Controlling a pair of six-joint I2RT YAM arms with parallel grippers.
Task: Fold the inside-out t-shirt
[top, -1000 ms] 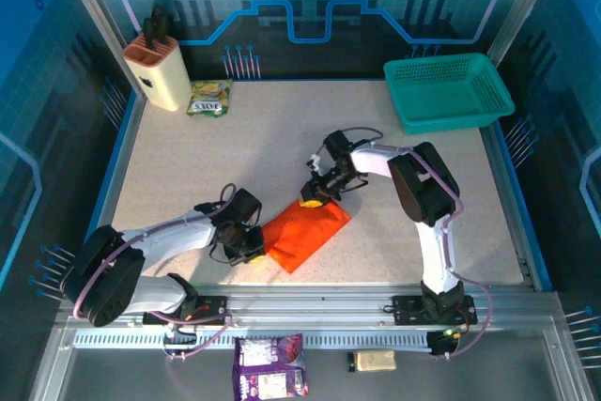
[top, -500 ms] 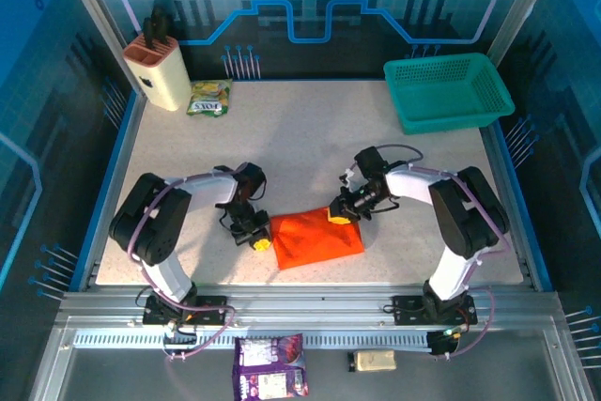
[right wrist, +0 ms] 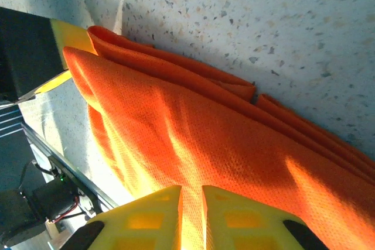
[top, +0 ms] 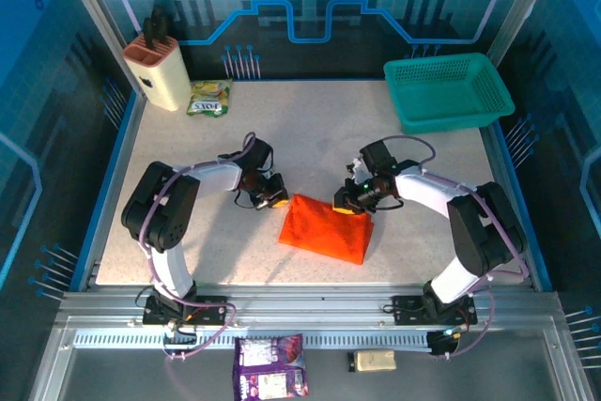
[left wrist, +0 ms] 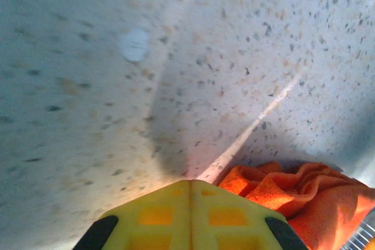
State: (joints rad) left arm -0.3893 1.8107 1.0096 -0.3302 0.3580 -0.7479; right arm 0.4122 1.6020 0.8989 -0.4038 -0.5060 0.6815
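Risk, as we judge it: the right gripper (top: 349, 207), part open above the folded inside-out t-shirt (top: 324, 232) well apart from the teal basket (top: 451, 117), could drag the folds open; the left gripper (top: 275, 198), pressed together empty, holds nothing down.

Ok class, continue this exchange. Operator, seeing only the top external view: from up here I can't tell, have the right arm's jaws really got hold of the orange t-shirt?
Observer: No. In the right wrist view the orange t-shirt lies beneath the right jaws' yellow fingers.
Operator: And the left jaws?
Observer: Shut, their yellow fingertips meeting with nothing between; bunched cloth lies beside them.
Operator: Is the shirt one layer?
Observer: No. The right wrist view shows several stacked folds along its edge.
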